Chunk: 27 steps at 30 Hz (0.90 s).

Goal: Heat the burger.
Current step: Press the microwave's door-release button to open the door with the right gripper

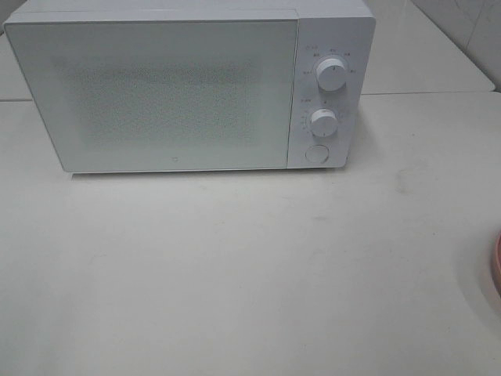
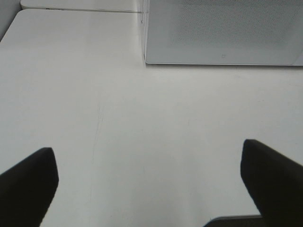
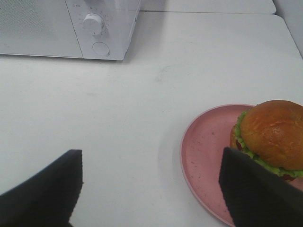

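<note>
Exterior high view: a white microwave (image 1: 172,90) fills the upper left and middle of the frame, its door (image 1: 153,94) shut, with two knobs (image 1: 330,73) and a round button (image 1: 316,153) down its right-hand panel. Pale worktop (image 1: 235,274) spreads across the lower frame. At the right edge only a sliver of a pink plate (image 1: 496,270) shows, and the burger cannot be seen from here.

From the right wrist camera the burger (image 3: 272,135) sits on that plate, toward the rim farthest from the microwave. It stands upright, bun crown up and layers stacked. It is round, with no clear long axis. One dark finger (image 3: 255,189) covers its lower edge, and the frame cuts off its right side.

Right hand (image 3: 150,158) is spread wide and grips nothing. Left hand (image 2: 147,151) is spread fully, with only worktop between its fingers – the microwave's front lies beyond.
</note>
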Tool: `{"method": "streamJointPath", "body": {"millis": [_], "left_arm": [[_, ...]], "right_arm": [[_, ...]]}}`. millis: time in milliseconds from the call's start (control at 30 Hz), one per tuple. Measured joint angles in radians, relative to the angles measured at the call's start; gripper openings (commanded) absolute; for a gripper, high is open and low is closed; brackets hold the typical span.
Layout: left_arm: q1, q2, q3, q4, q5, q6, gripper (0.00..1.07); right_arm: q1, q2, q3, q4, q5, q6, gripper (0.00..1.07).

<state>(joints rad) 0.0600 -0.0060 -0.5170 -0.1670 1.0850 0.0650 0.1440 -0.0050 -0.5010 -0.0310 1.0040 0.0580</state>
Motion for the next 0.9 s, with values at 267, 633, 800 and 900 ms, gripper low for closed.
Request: {"method": "streamJointPath", "body": {"millis": [267, 633, 800, 900], "left_arm": [[0.000, 0.000, 0.000, 0.000, 0.000, 0.000, 1.01], [0.000, 0.000, 0.000, 0.000, 0.000, 0.000, 1.01], [0.000, 0.000, 0.000, 0.000, 0.000, 0.000, 1.01], [0.000, 0.000, 0.000, 0.000, 0.000, 0.000, 1.01]], "right_arm": [[0.000, 0.005, -0.016, 0.000, -0.001, 0.000, 0.76], [0.000, 0.157, -0.032, 0.000, -0.071, 0.000, 0.76], [0.000, 0.219, -0.032, 0.000, -0.105, 0.000, 0.76], [0.000, 0.270, -0.032, 0.000, -0.144, 0.000, 0.76]]}}
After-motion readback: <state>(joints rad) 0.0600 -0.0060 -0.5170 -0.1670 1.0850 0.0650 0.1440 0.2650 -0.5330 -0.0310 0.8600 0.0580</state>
